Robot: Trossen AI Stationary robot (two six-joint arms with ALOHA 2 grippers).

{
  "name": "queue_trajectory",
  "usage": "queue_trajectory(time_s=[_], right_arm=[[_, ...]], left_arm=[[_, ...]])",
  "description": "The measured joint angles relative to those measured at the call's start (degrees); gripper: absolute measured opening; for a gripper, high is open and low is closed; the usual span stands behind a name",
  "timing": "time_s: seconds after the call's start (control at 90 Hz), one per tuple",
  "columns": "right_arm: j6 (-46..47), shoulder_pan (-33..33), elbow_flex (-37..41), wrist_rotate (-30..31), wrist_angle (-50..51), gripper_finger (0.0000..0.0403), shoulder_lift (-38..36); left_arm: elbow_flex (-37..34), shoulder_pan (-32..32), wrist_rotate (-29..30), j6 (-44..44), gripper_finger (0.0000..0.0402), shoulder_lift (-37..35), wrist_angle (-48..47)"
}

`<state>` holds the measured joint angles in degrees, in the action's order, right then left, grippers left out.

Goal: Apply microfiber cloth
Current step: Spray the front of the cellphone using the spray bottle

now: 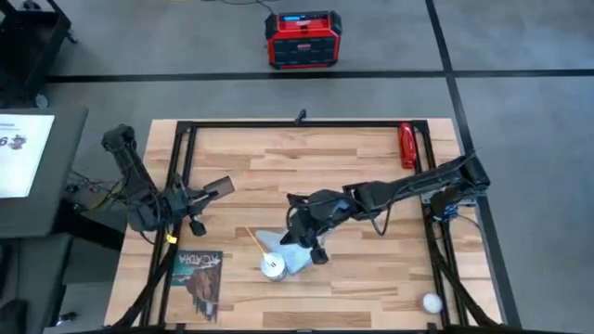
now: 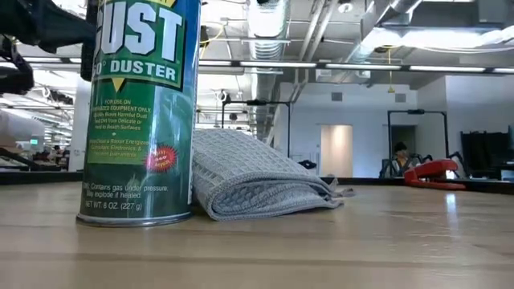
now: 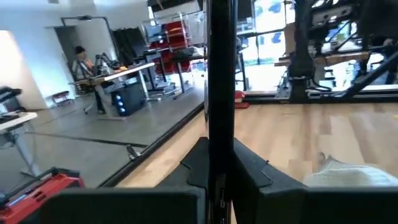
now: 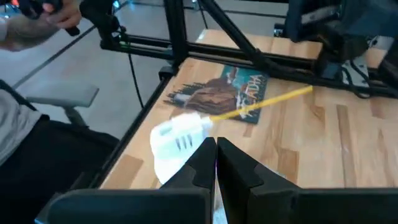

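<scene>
The microfiber cloth (image 1: 292,252) lies folded on the table just right of a green duster can (image 1: 272,266) with a yellow straw (image 1: 252,238). In the low view the cloth (image 2: 257,185) rests on its fold, and its top layer rises toward the can (image 2: 140,112). My right gripper (image 1: 299,243) reaches in from the right, shut over the cloth's far edge. My left gripper (image 1: 200,197) stands at the table's left edge, shut on a black phone (image 1: 216,188). My left gripper pinches the phone between its two fingers at the phone's near end (image 3: 217,146), reaching in level from the table's left. The phone stands on edge and sticks out past the fingertips along them, toward the table's right. My right gripper slants down from the far right, its fingers (image 4: 233,165) shut together above the pale cloth (image 4: 165,171). The fingers themselves hide the place of contact, so the part and the number of layers cannot be told.
A dark printed booklet (image 1: 198,274) lies at the near left. A red tool (image 1: 406,146) lies at the far right and a white ball (image 1: 432,301) at the near right. Black frame rails (image 1: 302,123) border the table. A person's hand (image 4: 37,18) shows beyond the left edge.
</scene>
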<state>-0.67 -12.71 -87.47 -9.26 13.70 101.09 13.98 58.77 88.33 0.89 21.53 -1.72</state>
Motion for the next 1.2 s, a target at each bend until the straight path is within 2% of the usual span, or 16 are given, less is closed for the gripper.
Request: queue_trajectory(time_s=[0.156, 0.4, 0.522, 0.811, 1.056, 1.2], right_arm=[[-1.1, -0.2, -6.2, -1.2, 6.1, 0.0000, 4.0], [-2.4, -0.4, -12.8, -2.3, 9.4, 0.0000, 7.1], [-2.4, -0.3, -13.7, -2.2, 9.4, 0.0000, 7.1], [-2.0, -0.4, -13.7, -2.3, 10.2, 0.0000, 7.1], [-2.2, -1.2, -13.7, -5.3, 9.7, 0.0000, 7.1], [-2.2, -1.2, -13.7, -6.1, 9.2, 0.0000, 7.0]], left_arm=[[0.0, 1.0, 0.8, 0.3, 0.0009, 0.2, -0.1], [0.0, 1.0, 0.1, 3.5, 0.0009, 1.8, -0.1], [0.0, 1.0, 1.4, 6.2, 0.0009, 6.2, 1.7], [0.2, 0.9, 1.7, 5.1, 0.0009, 18.5, 15.5], [0.2, -2.4, 1.7, 7.4, 0.0009, 21.6, 17.7], [1.7, -2.4, 1.7, 0.5, 0.0009, 22.0, 23.6]])
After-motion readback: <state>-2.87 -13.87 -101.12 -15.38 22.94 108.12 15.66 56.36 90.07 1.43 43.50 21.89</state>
